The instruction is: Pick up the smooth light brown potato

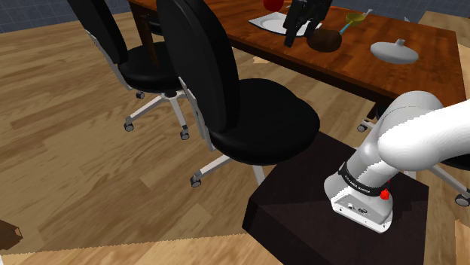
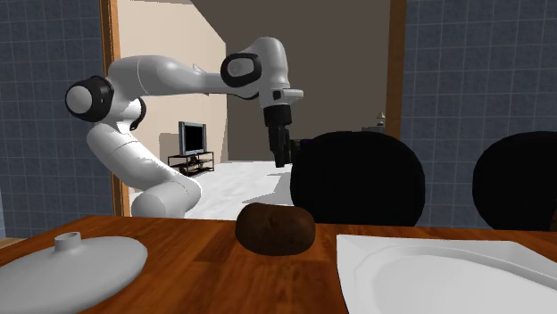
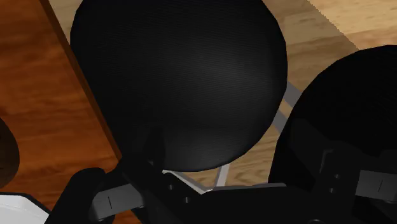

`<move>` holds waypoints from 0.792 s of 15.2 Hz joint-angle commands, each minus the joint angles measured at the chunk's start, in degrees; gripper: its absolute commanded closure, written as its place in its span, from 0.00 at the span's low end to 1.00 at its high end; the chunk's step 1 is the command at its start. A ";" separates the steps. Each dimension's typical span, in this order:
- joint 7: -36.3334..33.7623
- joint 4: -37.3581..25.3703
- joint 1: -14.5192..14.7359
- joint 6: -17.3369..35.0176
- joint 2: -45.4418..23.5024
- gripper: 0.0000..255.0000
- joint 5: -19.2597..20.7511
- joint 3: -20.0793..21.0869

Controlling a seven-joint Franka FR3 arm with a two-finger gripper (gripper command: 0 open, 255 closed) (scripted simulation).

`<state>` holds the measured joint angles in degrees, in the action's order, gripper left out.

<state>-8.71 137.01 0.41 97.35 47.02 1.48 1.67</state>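
The potato [image 1: 325, 39] is a dark brown, rounded lump on the wooden table [image 1: 324, 64]. In the second exterior view the potato [image 2: 275, 227] lies between a white plate [image 2: 446, 268] and a grey lidded dish [image 2: 71, 263]. My black gripper [image 1: 295, 26] hangs in the air above the table's edge, to the shoulder view's left of the potato, and holds nothing. Seen from the second exterior view, the gripper [image 2: 282, 156] is behind the potato and well above it. The wrist view has the gripper [image 3: 238, 191] open over a black chair seat [image 3: 178, 83], with a sliver of the potato [image 3: 6, 156] off to one side.
Two black office chairs [image 1: 256, 120] stand tucked against the table's near side, below the gripper. On the table are also the white plate [image 1: 270, 22], the grey lidded dish [image 1: 394, 51] and a yellow-green utensil [image 1: 354, 19]. My dark stand [image 1: 316, 211] sits on the wood floor.
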 commanded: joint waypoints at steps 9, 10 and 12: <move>10.04 7.85 -4.41 8.33 7.64 0.00 9.96 -8.35; 11.33 8.55 -5.03 9.54 8.28 0.00 11.20 -9.55; 13.91 9.74 -6.25 12.08 9.33 0.00 13.67 -12.06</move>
<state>3.71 146.71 -5.22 108.66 55.74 13.87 -9.16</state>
